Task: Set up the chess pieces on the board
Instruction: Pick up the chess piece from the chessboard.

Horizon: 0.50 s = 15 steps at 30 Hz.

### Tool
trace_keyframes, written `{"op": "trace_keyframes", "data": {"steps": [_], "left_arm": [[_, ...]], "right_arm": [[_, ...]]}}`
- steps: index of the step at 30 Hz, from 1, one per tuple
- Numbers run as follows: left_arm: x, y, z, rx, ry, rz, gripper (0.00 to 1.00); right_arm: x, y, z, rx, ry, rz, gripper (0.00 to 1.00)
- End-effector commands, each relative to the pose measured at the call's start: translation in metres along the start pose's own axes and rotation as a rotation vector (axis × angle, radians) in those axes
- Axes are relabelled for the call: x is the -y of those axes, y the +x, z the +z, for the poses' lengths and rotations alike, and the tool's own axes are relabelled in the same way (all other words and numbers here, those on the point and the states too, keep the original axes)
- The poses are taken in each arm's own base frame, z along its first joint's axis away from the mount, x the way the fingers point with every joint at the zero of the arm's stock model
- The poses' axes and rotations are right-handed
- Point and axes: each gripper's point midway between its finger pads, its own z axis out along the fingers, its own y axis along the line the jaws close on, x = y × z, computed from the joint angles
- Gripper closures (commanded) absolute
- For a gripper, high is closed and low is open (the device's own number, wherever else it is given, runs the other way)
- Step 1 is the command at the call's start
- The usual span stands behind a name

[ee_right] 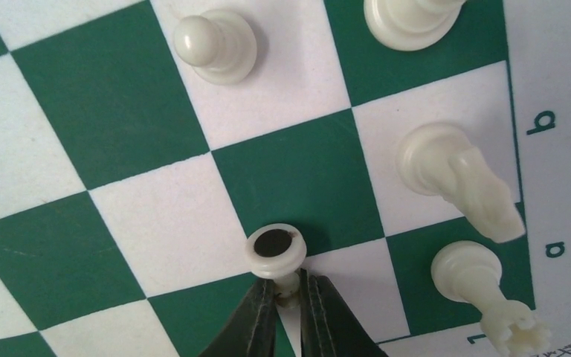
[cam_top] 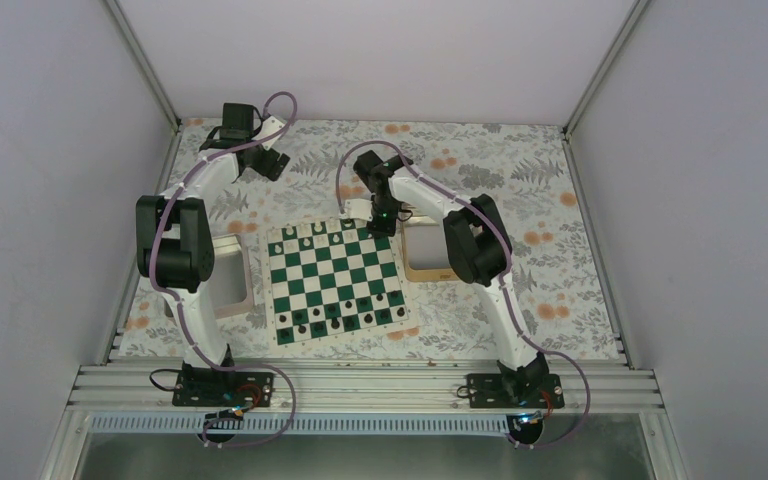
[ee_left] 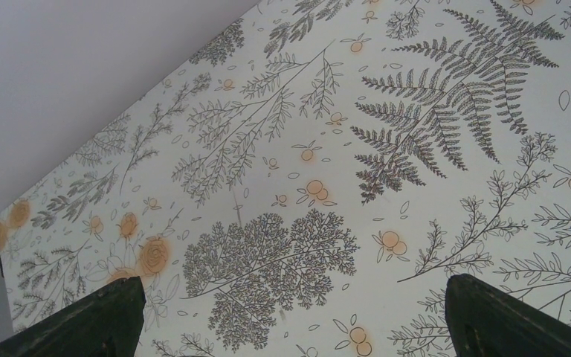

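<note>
Right claw [ee_right: 288,290] tight around a cream chess piece [ee_right: 275,249] over the board [ee_right: 119,111]; left claw [ee_left: 294,286] agape.

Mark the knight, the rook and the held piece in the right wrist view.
knight [ee_right: 446,167]: right wrist view, body.
rook [ee_right: 470,275]: right wrist view, base.
held piece [ee_right: 275,248]: right wrist view, underside of base.

Two arms [cam_top: 175,250] [cam_top: 475,245], one board [cam_top: 335,280], and five cream chess pieces [ee_right: 215,44] seen from the right wrist.
</note>
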Motion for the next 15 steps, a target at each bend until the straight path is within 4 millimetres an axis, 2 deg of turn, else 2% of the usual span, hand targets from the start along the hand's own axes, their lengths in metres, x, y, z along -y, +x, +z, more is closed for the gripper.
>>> {"op": "trace_keyframes", "data": {"steps": [1,9,15], "left_arm": [[0.004,-0.004,-0.003,0.023,0.016,0.008,0.0],[0.002,-0.009,-0.008,0.033,0.013,0.009,0.0],[-0.001,-0.015,-0.016,0.046,0.004,0.011,0.0]], "right_arm": [[-0.006,-0.005,0.0,0.002,-0.02,-0.023,0.93],[-0.008,-0.004,-0.032,0.0,0.015,-0.022,0.95],[-0.014,0.004,-0.071,-0.016,0.055,-0.015,0.95]]}}
